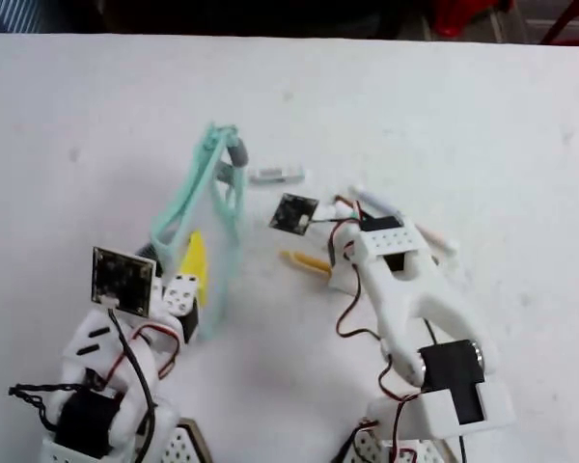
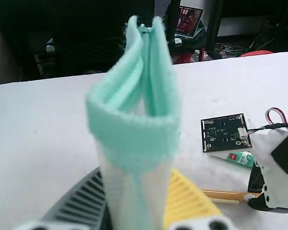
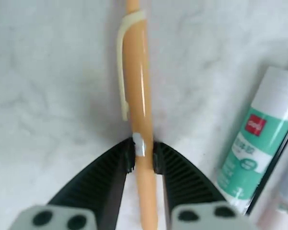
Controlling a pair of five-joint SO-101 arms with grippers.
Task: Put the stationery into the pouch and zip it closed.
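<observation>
The mint-green pouch with clear sides stands upright on the white table, left of centre. My left gripper is shut on its near end, and the pouch is pinched between the grey finger and the yellow finger. My right gripper is shut on an orange pen that lies on the table. From above, this pen points toward the pouch from the right gripper. A white and green glue stick lies just beside the pen.
A small white item lies on the table just right of the pouch's far end. More pens lie beside the right arm. The table has free room at the back and far left.
</observation>
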